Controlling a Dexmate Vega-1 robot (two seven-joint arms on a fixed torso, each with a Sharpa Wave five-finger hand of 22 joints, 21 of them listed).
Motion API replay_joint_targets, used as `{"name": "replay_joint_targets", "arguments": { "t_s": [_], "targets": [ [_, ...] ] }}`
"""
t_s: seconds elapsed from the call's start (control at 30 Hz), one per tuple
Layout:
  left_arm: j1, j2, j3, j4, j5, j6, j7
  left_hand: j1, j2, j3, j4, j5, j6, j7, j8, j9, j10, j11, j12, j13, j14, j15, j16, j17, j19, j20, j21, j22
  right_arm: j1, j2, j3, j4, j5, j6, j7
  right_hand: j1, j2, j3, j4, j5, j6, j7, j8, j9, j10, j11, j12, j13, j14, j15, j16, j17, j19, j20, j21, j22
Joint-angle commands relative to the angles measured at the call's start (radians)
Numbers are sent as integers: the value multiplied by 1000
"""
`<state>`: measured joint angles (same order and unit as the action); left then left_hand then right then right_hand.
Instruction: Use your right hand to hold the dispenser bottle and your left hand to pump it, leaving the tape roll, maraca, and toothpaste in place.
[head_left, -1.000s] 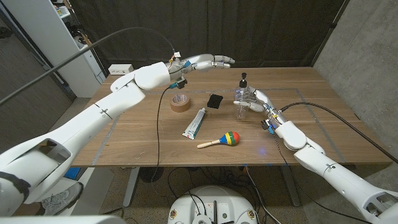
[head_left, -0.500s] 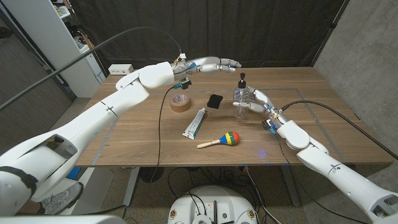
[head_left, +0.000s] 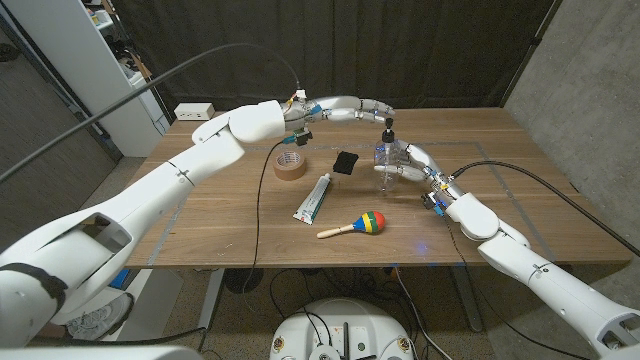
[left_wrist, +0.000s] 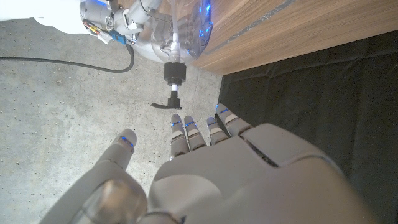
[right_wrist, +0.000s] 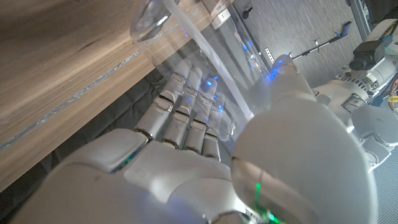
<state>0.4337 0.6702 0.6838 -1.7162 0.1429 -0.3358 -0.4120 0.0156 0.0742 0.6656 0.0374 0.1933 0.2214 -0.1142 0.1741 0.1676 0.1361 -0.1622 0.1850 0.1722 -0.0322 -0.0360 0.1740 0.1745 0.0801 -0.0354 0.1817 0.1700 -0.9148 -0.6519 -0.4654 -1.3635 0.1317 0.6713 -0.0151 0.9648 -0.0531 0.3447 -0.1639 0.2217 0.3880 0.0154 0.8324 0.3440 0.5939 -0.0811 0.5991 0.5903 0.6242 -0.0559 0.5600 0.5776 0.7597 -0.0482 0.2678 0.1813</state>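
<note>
Right hand (head_left: 408, 163) clamps the clear, black-pumped dispenser bottle (head_left: 388, 152); left hand (head_left: 362, 106), fingers apart and empty, should descend squarely onto the pump.

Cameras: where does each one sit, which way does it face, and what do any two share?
Head view: on the robot's head, looking down over the table; both arms enter from the bottom corners.
Left wrist view: behind the left hand, facing the bottle and its pump.
Right wrist view: behind the right hand, which grips the bottle.
Shared: all three show the bottle; head and left wrist views show the left hand near the pump.
</note>
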Motion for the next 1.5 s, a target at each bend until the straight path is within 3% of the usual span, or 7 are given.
{"name": "replay_joint_targets", "arguments": {
  "t_s": [0.03,0.57,0.7,1.13,1.5],
  "targets": [
    [-16,-16,13,28,16,-30,-17,-8,73,2,10,3,4,-6,5,3,8,-2,6,1,-1,-70,7,2,2,-111,10,1,-2,0,4,0,0,-1,3,39,73,8,8,7,14,-17,6,2,41,-37,-1,5,11,-149,0,5,-4,-5,1,3],
    [-27,-28,21,50,13,-41,-35,-7,72,3,17,4,9,-5,6,3,14,-1,8,1,5,-88,7,1,4,-114,11,1,-15,3,14,-11,-10,-5,-22,45,77,10,5,10,18,-20,12,-1,50,-41,-1,7,20,-153,-1,12,-3,-8,1,3],
    [-29,-28,24,48,16,-41,-42,-6,72,3,19,4,9,-6,6,3,16,1,8,1,7,-92,8,1,5,-114,11,1,-22,7,20,-11,-13,2,-37,59,85,17,0,15,40,-32,24,-4,97,-58,12,4,61,-158,7,15,6,-16,3,3],
    [-31,-28,30,44,20,-38,-53,-5,71,4,24,5,16,0,8,3,22,7,10,1,8,-96,6,0,7,-115,11,1,-28,4,25,-15,-15,6,-40,83,90,26,-7,19,81,-46,44,-10,136,-69,22,6,98,-163,8,19,14,-35,5,3],
    [-43,-30,44,54,34,-48,-74,0,69,9,30,6,31,23,10,3,35,39,11,0,32,-157,9,-3,22,-127,15,1,-36,2,30,-25,-12,10,-42,87,90,27,-4,20,82,-44,47,-13,132,-66,18,10,105,-161,0,19,14,-38,5,3]
  ]
}}
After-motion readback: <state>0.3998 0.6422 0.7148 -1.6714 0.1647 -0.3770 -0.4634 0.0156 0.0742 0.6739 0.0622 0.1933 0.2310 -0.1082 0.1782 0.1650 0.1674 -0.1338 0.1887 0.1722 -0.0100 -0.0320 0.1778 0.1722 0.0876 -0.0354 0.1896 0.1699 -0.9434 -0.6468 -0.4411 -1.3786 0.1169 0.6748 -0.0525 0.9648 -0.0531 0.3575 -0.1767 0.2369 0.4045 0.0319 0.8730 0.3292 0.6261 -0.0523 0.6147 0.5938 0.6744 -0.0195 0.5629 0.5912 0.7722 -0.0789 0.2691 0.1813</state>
